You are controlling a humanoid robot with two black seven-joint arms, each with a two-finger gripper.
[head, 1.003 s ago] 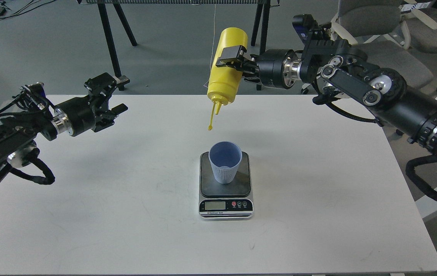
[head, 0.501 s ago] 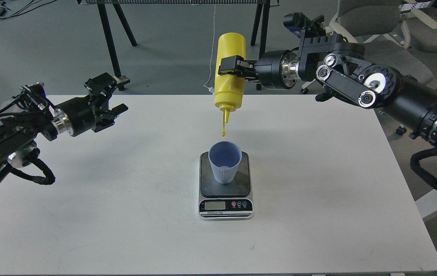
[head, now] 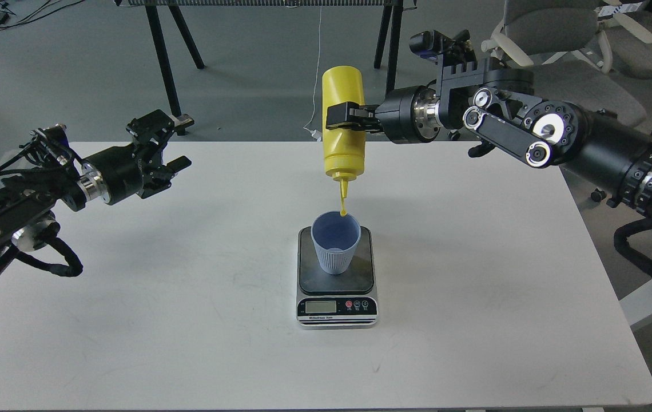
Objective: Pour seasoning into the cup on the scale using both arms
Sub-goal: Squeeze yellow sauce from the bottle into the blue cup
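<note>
My right gripper is shut on the yellow seasoning bottle and holds it upside down, nearly upright, above the table. Its nozzle tip points straight down at the far rim of the light blue-grey ribbed cup. The cup stands upright on the dark plate of the scale, whose silver front strip with LCD and buttons faces me. My left gripper is open and empty, hovering above the table's left part, far from the cup.
The white table carries only the scale and cup. Behind its far edge stand black stand legs and grey office chairs on the grey floor.
My right arm has moved down with the bottle, turning it from tilted to nearly vertical. The nozzle tip has dropped to the cup's far rim. The left arm has not moved.
</note>
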